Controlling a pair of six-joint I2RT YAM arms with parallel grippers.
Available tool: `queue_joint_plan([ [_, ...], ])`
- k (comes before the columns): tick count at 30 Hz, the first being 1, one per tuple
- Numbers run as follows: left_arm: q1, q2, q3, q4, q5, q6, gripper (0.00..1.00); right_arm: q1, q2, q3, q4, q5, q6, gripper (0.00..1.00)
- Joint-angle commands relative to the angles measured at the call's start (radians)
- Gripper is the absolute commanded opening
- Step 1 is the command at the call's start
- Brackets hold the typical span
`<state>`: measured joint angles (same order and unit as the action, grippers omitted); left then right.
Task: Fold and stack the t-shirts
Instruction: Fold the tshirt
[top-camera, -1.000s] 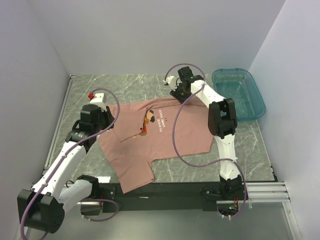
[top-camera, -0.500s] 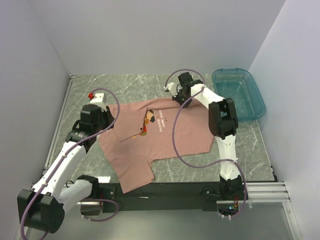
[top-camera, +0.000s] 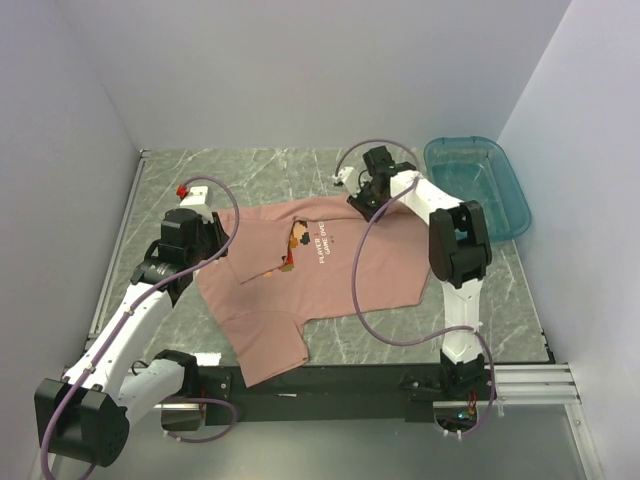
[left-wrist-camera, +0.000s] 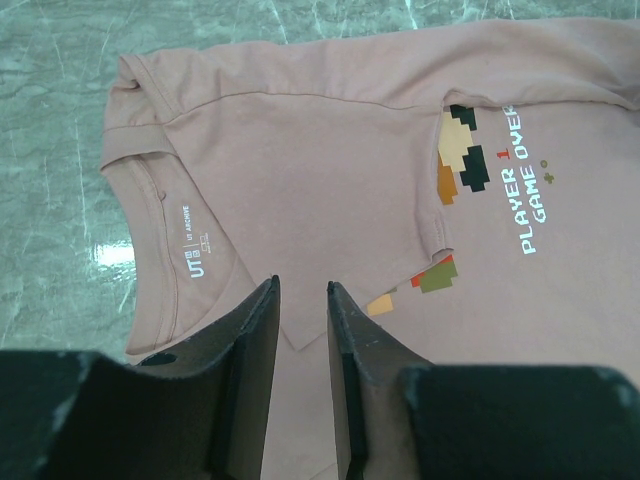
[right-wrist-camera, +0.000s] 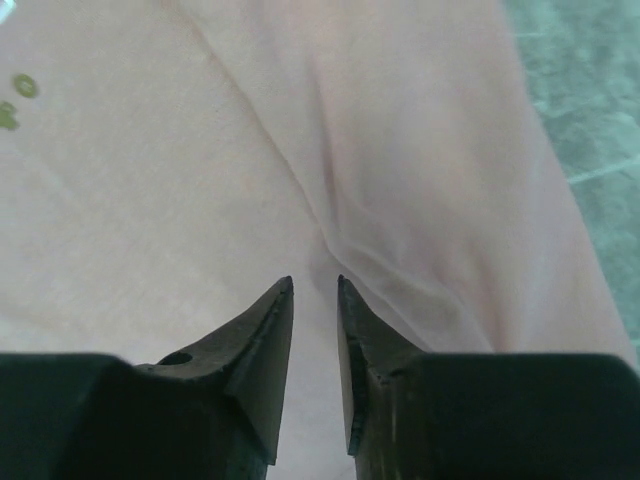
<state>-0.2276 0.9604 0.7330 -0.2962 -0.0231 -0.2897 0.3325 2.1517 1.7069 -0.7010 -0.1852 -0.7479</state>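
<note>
**One shirt, a pincer at each end**

One salmon-pink t-shirt (top-camera: 330, 275) lies spread on the marbled tabletop (top-camera: 260, 170). Its long axis runs side to side, with the collar toward the left arm and the hem toward the right. Its far edge is already turned over, so a flap hides part of the pixel print.

The left pincer (left-wrist-camera: 303, 290) hangs over the collar end. Its jaws stand a narrow gap apart, the flap's corner lies just below that gap, and no cloth is visibly clamped. The right pincer (right-wrist-camera: 315, 285) is low over the far right corner of the shirt. It too is slightly apart and empty, and a soft ridge of cloth runs away just ahead of its tips.

That ridge looks like the next thing to nip, and the right arm is plainly the nearer one.

The stone surface is flat and smooth. A teal tub (top-camera: 510, 200) sits beyond the shirt on the right, and pale walls (top-camera: 300, 70) close in on three sides.
</note>
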Motion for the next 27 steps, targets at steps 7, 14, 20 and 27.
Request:
queue_joint_plan([
  [7, 0.001, -0.015, 0.022, 0.037, 0.014, 0.014, 0.33, -0.128, -0.084, 0.083, -0.029, -0.031, 0.042, 0.33],
  [14, 0.001, -0.015, 0.022, 0.037, 0.014, 0.015, 0.33, -0.173, -0.041, 0.071, -0.023, 0.015, -0.005, 0.35],
  [20, 0.001, -0.014, 0.02, 0.037, 0.014, 0.014, 0.33, -0.181, 0.01, 0.118, -0.038, 0.016, -0.007, 0.35],
  [27, 0.001, -0.011, 0.023, 0.037, 0.015, 0.014, 0.33, -0.181, 0.037, 0.12, -0.043, 0.02, -0.007, 0.33],
])
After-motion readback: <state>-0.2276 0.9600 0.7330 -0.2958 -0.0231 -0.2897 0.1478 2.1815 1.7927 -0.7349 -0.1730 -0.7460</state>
